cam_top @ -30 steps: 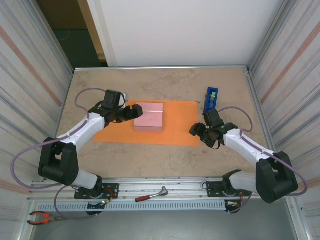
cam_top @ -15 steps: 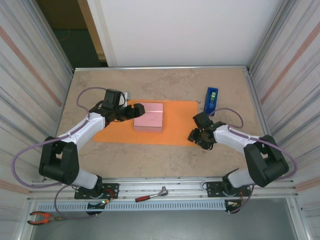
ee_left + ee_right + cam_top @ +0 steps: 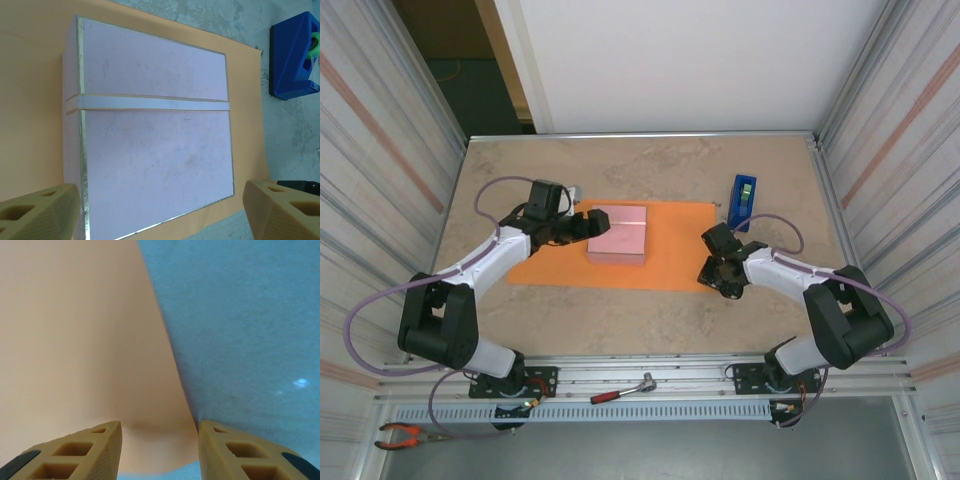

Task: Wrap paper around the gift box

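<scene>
Two grippers stand at opposite ends of the job, and the coming move looks to belong to the right one. The right gripper (image 3: 712,270) sits low at the near right corner of the paper (image 3: 675,250), its jaws partly apart with the sheet's short edge lying between them, not visibly clamped on it. From there the orange sheet runs leftward, its long axis across the counter (image 3: 620,320), flat all the way to the gift box (image 3: 618,234), which rests on the sheet at about its middle. The box thus lies to the left of the right gripper, well apart, so a fold would likely carry the edge that way. The left gripper (image 3: 588,224) hovers at the box's left side, jaws wide and holding nothing, possibly to steady it.
</scene>
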`<state>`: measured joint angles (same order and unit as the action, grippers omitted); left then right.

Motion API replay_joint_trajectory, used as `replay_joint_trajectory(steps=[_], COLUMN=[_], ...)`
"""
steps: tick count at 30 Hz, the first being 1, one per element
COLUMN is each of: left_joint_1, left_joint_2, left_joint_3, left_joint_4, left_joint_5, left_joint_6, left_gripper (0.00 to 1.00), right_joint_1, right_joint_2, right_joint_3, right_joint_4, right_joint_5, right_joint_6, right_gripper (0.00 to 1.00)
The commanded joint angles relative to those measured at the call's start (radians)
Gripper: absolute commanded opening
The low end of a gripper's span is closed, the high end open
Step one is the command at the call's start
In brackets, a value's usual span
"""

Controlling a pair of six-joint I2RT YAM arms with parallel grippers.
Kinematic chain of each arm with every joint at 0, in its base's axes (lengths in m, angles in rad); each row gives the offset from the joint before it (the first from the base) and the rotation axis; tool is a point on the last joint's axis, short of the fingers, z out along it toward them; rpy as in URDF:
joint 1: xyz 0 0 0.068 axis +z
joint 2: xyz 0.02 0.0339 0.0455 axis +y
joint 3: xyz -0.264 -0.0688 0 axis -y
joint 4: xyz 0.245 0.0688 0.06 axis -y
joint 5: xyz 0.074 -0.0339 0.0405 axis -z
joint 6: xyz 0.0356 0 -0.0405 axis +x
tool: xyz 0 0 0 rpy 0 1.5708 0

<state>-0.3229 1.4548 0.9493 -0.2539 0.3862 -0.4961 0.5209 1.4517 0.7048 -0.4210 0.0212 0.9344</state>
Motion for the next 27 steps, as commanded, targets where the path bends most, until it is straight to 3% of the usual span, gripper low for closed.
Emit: replay_joint_trajectory(steps=[1,6,11,14,22,27], left_joint_1=[0.001,0.001,0.001,0.002,0.005,0.006], left_joint_2=[0.007,0.012,0.024,0.033,0.07,0.091], left_joint_3=[-0.021,-0.021,-0.008,0.004,0.063,0.098], left_joint_4=[0.023,0.027,0.033,0.043,0.044,0.039], left_joint_5=[0.026,0.032,0.038,0.045,0.066,0.092], left_joint_6=[0.012,0.011,0.017,0.021,0.031,0.038], left_gripper=[0.85,0.85,0.86,0.86,0.86,0.86], right_joint_1=[0.03,0.036,0.011,-0.024,-0.129,-0.142], right_joint_2=[0.023,0.013,0.01,-0.001,-0.04,-0.084], right_joint_3=[0.046,0.047,0.016,-0.003,-0.037,-0.072], right_joint_4=[0.18,0.209,0.345,0.423,0.436,0.421], right_joint_5=[-0.078,-0.07,-0.104,-0.131,-0.18,-0.185], right_joint_6=[0.025,0.022,-0.03,-0.065,-0.114,-0.111], right_gripper=[0.43,0.45,0.62,0.67,0.66,0.59])
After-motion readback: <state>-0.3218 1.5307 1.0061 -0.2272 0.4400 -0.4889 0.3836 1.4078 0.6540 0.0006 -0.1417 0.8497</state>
